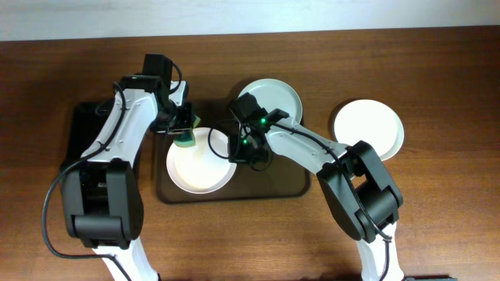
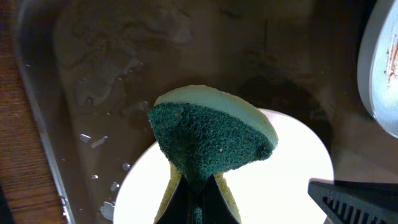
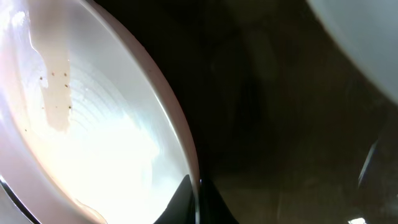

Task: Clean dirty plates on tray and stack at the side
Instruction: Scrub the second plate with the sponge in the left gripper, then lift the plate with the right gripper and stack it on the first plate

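Observation:
The brown tray point(image 1: 273, 190) holds a white plate point(image 1: 199, 164) at front left and a second plate point(image 1: 275, 97) at its back right. A third plate point(image 1: 369, 127) lies on the table right of the tray. My left gripper point(image 1: 185, 134) is shut on a green and yellow sponge point(image 2: 211, 140) held over the front plate's far edge point(image 2: 292, 174). My right gripper point(image 1: 237, 151) is shut on that plate's right rim point(image 3: 180, 143). The back plate point(image 2: 382, 68) shows orange-brown smears in the left wrist view.
A black tray point(image 1: 82, 129) lies left of the brown tray, partly under my left arm. Water drops point(image 2: 93, 140) sit on the brown tray's floor. The wooden table point(image 1: 437, 218) surrounds both trays.

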